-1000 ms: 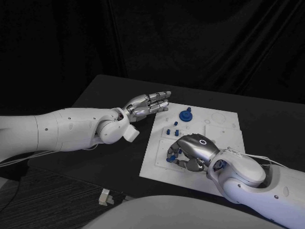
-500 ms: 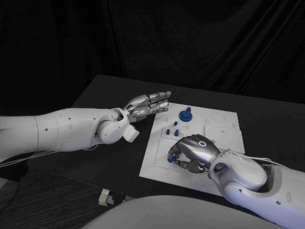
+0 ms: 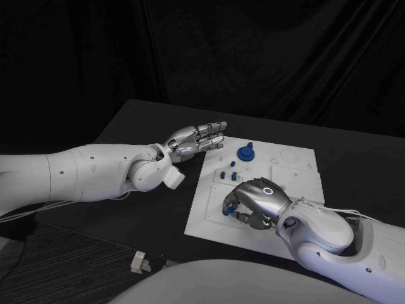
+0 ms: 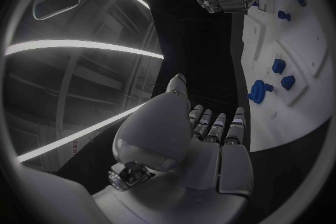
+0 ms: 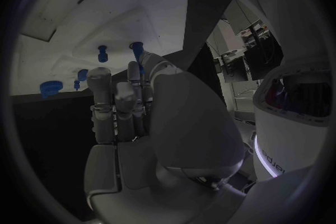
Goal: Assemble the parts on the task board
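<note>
Place: we take this for a robotics lab or test cell.
Backdrop: we see black curtains (image 3: 257,57) hung behind and beside the black table (image 3: 143,123).
Work surface: a white task board (image 3: 293,158) with blue parts (image 3: 246,152) lies on it, a bench fixture rather than a household item.
Ceiling: in the left wrist view we see long strip lights (image 4: 77,47).
Surroundings: the right wrist view shows cluttered equipment shelves (image 5: 253,39).

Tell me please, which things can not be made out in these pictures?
- Head view: the right hand covers the task board's near part; whether it holds a blue part cannot be told.
- Right wrist view: its palm hides its fingertips' contact.
- Head view: the small blue parts are too small to identify.
</note>
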{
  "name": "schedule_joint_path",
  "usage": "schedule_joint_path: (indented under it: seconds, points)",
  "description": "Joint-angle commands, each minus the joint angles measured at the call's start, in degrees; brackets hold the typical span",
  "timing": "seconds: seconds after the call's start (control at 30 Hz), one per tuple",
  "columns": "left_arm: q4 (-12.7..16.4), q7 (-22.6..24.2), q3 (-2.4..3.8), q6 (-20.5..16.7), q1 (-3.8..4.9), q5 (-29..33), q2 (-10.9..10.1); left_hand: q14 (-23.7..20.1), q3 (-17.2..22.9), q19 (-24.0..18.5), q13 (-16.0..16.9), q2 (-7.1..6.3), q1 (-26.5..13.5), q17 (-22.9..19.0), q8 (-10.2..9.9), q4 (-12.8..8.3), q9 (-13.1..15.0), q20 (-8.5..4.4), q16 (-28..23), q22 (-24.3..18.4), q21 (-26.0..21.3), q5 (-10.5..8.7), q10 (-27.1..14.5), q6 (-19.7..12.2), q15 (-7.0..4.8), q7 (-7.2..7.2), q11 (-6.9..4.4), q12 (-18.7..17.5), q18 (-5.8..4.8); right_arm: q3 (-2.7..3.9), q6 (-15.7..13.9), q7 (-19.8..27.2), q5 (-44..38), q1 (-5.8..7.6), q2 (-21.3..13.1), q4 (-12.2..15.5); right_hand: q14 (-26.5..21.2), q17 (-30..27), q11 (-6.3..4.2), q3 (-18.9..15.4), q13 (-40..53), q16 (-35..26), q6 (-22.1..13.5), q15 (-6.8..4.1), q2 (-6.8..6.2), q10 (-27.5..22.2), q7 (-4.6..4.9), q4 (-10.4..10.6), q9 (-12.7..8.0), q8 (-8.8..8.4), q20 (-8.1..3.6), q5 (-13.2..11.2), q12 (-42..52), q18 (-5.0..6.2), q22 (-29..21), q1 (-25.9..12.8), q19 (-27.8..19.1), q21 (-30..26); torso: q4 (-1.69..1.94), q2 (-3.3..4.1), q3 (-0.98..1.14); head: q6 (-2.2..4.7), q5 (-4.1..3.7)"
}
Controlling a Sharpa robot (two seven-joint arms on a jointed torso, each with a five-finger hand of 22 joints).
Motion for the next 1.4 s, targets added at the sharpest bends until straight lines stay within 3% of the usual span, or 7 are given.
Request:
schedule_joint_path:
  seconds: [0.03,0.63,0.87,1.13,1.27,1.3,1.4]
  points:
    - [0.03,0.53,0.06,0.76,-0.09,0.34,0.13,-0.02,0.07,0.5,0.08,0.35,0.33,0.09,0.25,0.29,0.0,-0.04,0.22,0.08,0.37,0.26,0.01,0.03,0.34,-0.27,0.03,0.2,0.77,0.01,0.79,-0.96,-1.02,-0.13,0.24,-0.29,0.13,-0.05,0.11,0.07,-0.04,-0.13,0.12,0.04,0.58,0.37,0.51,-0.39,0.05,0.17,0.23,0.32,-0.19,0.05,5.01,-0.21,0.3,0.15,0.0,-0.01,-0.01,0.01,0.13]
    - [-0.05,0.45,0.06,0.97,-0.19,0.34,0.18,-0.03,0.07,0.51,0.09,0.38,0.36,0.08,0.25,0.28,0.0,-0.03,0.21,0.07,0.38,0.27,0.02,-0.02,0.37,-0.32,0.11,0.23,0.76,0.01,1.61,-0.72,-0.8,-0.14,1.23,-1.12,-0.18,-0.78,0.28,-0.17,-0.31,-0.46,-0.47,0.16,0.64,0.39,0.65,-0.52,-0.08,-0.25,0.29,-0.35,-0.79,0.1,4.88,-0.69,0.09,-0.27,0.02,0.0,-0.01,0.01,0.02]
    - [-0.06,0.44,0.06,0.97,-0.22,0.34,0.19,-0.03,0.08,0.54,0.08,0.4,0.4,0.08,0.25,0.26,0.0,-0.03,0.21,0.11,0.4,0.29,0.01,-0.02,0.39,-0.34,0.16,0.21,0.76,0.01,1.71,-0.67,-0.79,-0.15,1.34,-1.24,-0.77,-1.7,1.05,-0.31,-0.88,-0.89,-4.9,0.81,0.34,-0.99,1.49,-0.73,-1.49,-3.01,0.76,-1.42,-2.42,0.19,4.61,-1.49,-0.65,-1.44,0.0,-0.02,-0.01,0.01,0.05]
    - [-0.08,0.45,0.06,0.97,-0.25,0.34,0.19,-0.03,0.08,0.54,0.08,0.4,0.4,0.08,0.25,0.26,0.0,-0.03,0.21,0.11,0.4,0.29,0.01,-0.02,0.39,-0.34,0.16,0.21,0.76,0.01,3.44,-2.07,-0.79,-0.2,1.26,-1.28,-4.48,-5.66,2.79,-1.17,-1.16,-2.59,-7.87,2.36,-0.72,-4.81,0.11,-0.4,-2.91,-4.83,1.9,-2.22,-4.14,0.89,3.27,-3.45,-4.71,-7.21,0.01,0.01,-0.01,0.01,-0.11]
    - [-0.08,0.45,0.06,0.99,-0.26,0.34,0.21,-0.03,0.08,0.54,0.08,0.4,0.4,0.08,0.25,0.26,0.0,-0.03,0.21,0.11,0.4,0.29,0.01,-0.02,0.39,-0.34,0.16,0.21,0.76,0.01,3.82,-2.67,-0.79,-0.21,1.1,-1.21,-6.39,-7.06,3.96,-2.03,-0.82,-2.76,-12.8,3.43,-1.08,-8.32,-1.14,-0.59,-4.84,-7.39,2.91,-2.84,-4.52,1.25,2.77,-4.2,-6.58,-9.82,0.0,0.02,-0.01,0.01,-0.12]
    - [-0.07,0.45,0.06,0.98,-0.27,0.34,0.19,-0.03,0.08,0.54,0.08,0.4,0.4,0.08,0.25,0.26,0.0,-0.03,0.21,0.11,0.4,0.29,0.01,-0.02,0.39,-0.34,0.16,0.21,0.76,0.01,3.85,-2.79,-0.79,-0.21,0.94,-1.11,-6.9,-7.43,4.12,-2.79,-0.54,-2.71,-14.68,3.54,-1.1,-9.68,-1.97,-0.64,-5.69,-7.95,3.18,-3.65,-4.31,1.44,2.66,-4.45,-7.01,-10.49,0.01,0.03,-0.01,0.01,-0.09]
    - [-0.07,0.44,0.06,0.95,-0.27,0.34,0.14,-0.03,0.08,0.54,0.08,0.4,0.4,0.08,0.25,0.26,0.0,-0.03,0.21,0.11,0.4,0.29,0.01,-0.02,0.39,-0.34,0.16,0.21,0.76,0.01,3.64,-2.89,-0.79,-0.21,0.57,-0.85,-7.39,-7.81,4.29,-4.35,0.07,-2.55,-16.89,3.59,-0.97,-11.64,-2.65,-0.49,-6.96,-7.99,3.43,-5.03,-3.64,1.63,2.6,-4.65,-7.27,-11.03,0.01,0.02,0.01,0.01,-0.2]
